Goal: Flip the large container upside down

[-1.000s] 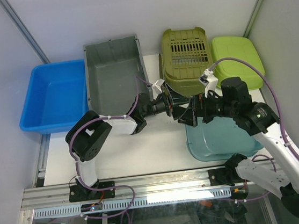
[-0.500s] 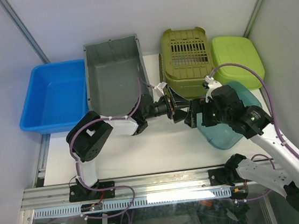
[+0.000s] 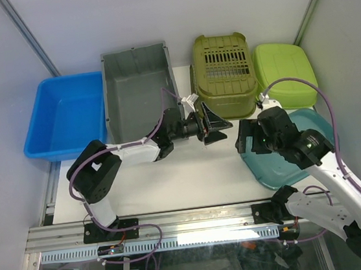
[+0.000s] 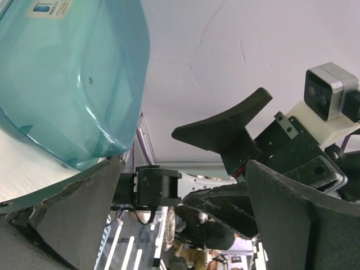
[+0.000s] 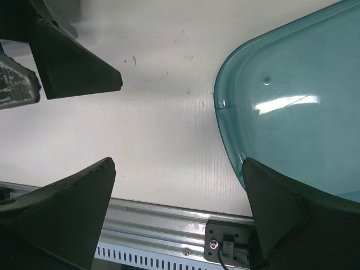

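The large container (image 3: 287,163) is a teal translucent tub lying at the right of the table, partly under my right arm. Its smooth rounded base shows in the right wrist view (image 5: 292,101). In the left wrist view the tub (image 4: 67,84) carries a label on that base. My right gripper (image 3: 245,139) hangs open at the tub's left edge with nothing between its fingers (image 5: 179,163). My left gripper (image 3: 215,126) is open too and points right toward the right gripper, clear of the tub (image 4: 184,163).
Along the back stand a blue bin (image 3: 64,115), a grey bin (image 3: 138,91), an olive slatted basket (image 3: 225,71) and a lime lid (image 3: 284,74). A metal rail (image 5: 169,230) runs along the table's near edge. The right gripper's fingers (image 4: 225,126) face the left wrist camera closely.
The teal tub lay flat under the grippers, rose onto its edge, and now lies further right with its base up. Both grippers stayed open; the right one moved away and down, the left one barely moved.
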Motion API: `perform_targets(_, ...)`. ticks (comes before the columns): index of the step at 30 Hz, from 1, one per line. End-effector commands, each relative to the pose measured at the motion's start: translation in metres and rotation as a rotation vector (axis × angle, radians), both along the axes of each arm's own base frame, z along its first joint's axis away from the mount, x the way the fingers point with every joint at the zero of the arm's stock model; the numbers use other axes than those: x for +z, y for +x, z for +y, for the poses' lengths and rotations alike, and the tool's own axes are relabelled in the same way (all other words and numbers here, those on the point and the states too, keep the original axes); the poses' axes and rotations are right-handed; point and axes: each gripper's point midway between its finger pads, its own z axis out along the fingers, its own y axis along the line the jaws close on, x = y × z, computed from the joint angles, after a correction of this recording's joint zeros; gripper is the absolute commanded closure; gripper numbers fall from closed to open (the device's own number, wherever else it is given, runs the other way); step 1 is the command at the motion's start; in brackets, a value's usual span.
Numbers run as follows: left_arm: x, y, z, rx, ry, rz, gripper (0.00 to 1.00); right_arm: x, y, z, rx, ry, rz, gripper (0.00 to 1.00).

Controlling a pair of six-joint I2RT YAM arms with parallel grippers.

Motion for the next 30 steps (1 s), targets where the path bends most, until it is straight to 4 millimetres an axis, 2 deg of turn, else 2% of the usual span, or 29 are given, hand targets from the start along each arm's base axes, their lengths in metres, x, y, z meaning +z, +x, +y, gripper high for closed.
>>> perform_targets(1,0.034,-0.004,0.010,-0.010,0.005,-0.152,0.01,0.031,0.010,0.000,-0.040,0.062,-0.107,0.01)
perform_targets(5,0.041,0.003,0.026,0.033,0.099,-0.227,0.01,0.013,0.008,0.012,0.023,0.060,-0.050,0.01)
perform_targets(9,0.056,0.018,0.056,0.134,0.234,-0.315,0.01,-0.011,0.008,0.019,0.039,0.056,0.009,0.01)
perform_targets(14,0.076,0.042,0.112,0.303,0.384,-0.396,0.01,-0.028,0.012,0.031,0.053,0.091,0.027,0.01)
perform_targets(20,0.061,0.073,0.175,0.463,0.555,-0.376,0.01,-0.075,0.019,0.033,0.010,0.032,0.137,0.01)
perform_targets(24,0.055,0.077,0.190,0.492,0.628,-0.379,0.01,-0.096,0.025,0.022,-0.072,-0.045,0.182,0.01)
perform_targets(30,0.044,0.081,0.193,0.506,0.664,-0.360,0.01,-0.116,0.045,0.021,-0.135,-0.068,0.167,0.01)
